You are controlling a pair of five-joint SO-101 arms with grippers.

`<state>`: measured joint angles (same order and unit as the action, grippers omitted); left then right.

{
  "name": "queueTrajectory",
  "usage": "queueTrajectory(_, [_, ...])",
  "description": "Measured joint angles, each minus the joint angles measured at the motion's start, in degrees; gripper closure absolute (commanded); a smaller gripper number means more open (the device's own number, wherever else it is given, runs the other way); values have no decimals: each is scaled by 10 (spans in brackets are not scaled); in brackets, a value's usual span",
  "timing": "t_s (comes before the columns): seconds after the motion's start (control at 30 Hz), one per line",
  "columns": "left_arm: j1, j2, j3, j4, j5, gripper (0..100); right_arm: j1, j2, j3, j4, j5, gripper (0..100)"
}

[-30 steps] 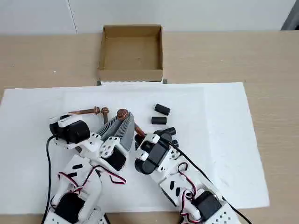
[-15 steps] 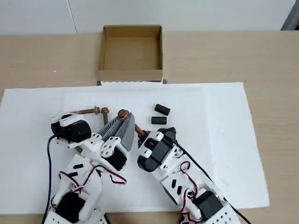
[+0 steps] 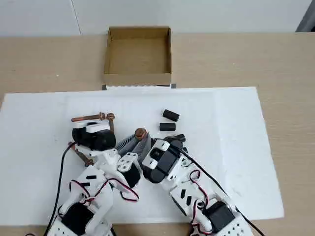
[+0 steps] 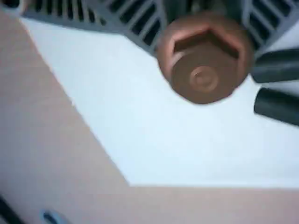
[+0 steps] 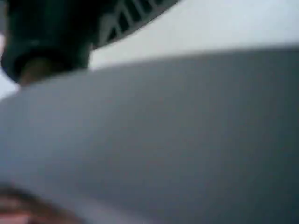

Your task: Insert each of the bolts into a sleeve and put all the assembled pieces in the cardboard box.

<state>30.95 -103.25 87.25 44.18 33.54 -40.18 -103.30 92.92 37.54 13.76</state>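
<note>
Your left gripper (image 3: pixel 138 141), clamped on a bolt (image 4: pixel 203 56), has swung across and now sits right against the right gripper (image 3: pixel 171 141), whose grip I cannot tell; you're likely lining up an insertion. Sleeves (image 3: pixel 171 115) lie just beyond both on white paper (image 3: pixel 236 137) over the wooden table (image 3: pixel 285 64), with the cardboard box (image 3: pixel 138 78) farther ahead

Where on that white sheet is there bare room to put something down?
The white sheet is bare right of the black sleeves and left of the loose bolts. The middle is crowded: both arms meet there, the left pincer holding a bolt.
</note>
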Motion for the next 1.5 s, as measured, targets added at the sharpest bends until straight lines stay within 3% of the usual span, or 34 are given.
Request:
queueTrajectory(0.23, [4,-1,-1,34,-6,987,-1,0,1,0,3,996])
queueTrajectory(0.43, [5,-4,-1,51,-43,841,3,1,2,1,3,996])
queueTrajectory(0.9, [6,0,-39,54,-51,840,3,0,1,0,2,996])
queueTrajectory(1.03, [-28,0,-71,54,-57,850,2,0,1,0,2,996])
queueTrajectory(1.17, [-78,-1,-85,54,-91,996,2,0,1,0,2,996])
queueTrajectory(1.33, [-137,-1,-85,57,-132,994,16,0,1,0,2,996])
queueTrajectory(1.5, [-186,-2,-76,89,-198,994,76,0,1,6,-57,996])
